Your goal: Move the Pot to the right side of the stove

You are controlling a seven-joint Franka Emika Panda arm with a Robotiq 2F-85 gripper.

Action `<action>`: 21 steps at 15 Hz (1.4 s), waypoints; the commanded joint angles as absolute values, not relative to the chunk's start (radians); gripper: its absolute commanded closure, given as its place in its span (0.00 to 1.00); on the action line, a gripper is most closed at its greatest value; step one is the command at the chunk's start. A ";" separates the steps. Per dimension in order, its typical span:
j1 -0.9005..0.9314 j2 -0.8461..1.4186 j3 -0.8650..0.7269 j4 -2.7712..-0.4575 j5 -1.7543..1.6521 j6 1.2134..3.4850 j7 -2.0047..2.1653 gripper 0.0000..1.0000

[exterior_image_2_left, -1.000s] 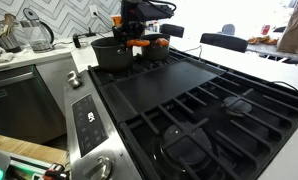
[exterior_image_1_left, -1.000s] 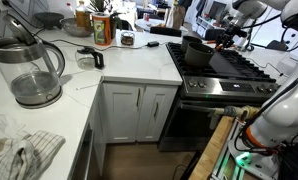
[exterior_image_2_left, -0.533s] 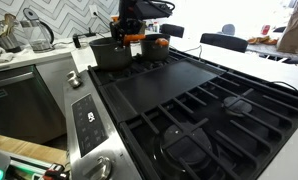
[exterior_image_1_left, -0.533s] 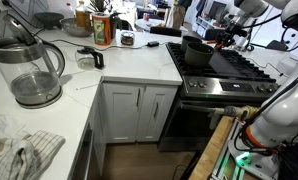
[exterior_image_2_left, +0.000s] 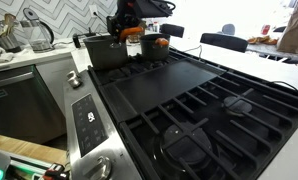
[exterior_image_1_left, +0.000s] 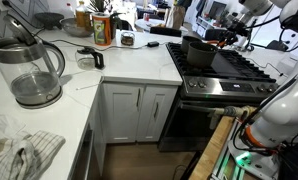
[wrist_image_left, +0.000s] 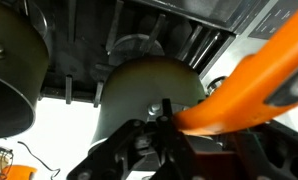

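The dark, straight-sided Pot (exterior_image_2_left: 108, 50) hangs a little above the stove's (exterior_image_2_left: 204, 110) back corner grate, by the counter. It also shows in an exterior view (exterior_image_1_left: 198, 51) and in the wrist view (wrist_image_left: 149, 85). My gripper (exterior_image_2_left: 129, 26) is above the Pot's rim and shut on its orange handle (wrist_image_left: 254, 90). In the wrist view my gripper (wrist_image_left: 164, 122) clamps the handle close to where it joins the Pot's wall. The stove also shows in an exterior view (exterior_image_1_left: 234, 70).
A second round pot (wrist_image_left: 9, 70) sits beside the held one. A flat black griddle plate (exterior_image_2_left: 169, 85) covers the stove's middle. A glass kettle (exterior_image_1_left: 29, 70), a crumpled cloth (exterior_image_1_left: 19, 150) and bottles (exterior_image_1_left: 94, 20) stand on the white counter.
The gripper has lifted the Pot by its handle; Pot and gripper have risen and shifted slightly toward the counter side of the stove.
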State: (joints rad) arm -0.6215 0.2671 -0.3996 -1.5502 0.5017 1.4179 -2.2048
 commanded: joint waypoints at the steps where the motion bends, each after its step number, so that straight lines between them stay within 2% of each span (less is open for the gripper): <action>1: -0.689 0.304 -0.370 -1.469 0.579 1.302 -2.246 0.92; 8: -0.790 0.340 -0.372 -1.379 0.583 1.185 -2.265 0.92; 21: -1.186 0.485 -0.337 -1.226 0.767 1.072 -2.138 0.92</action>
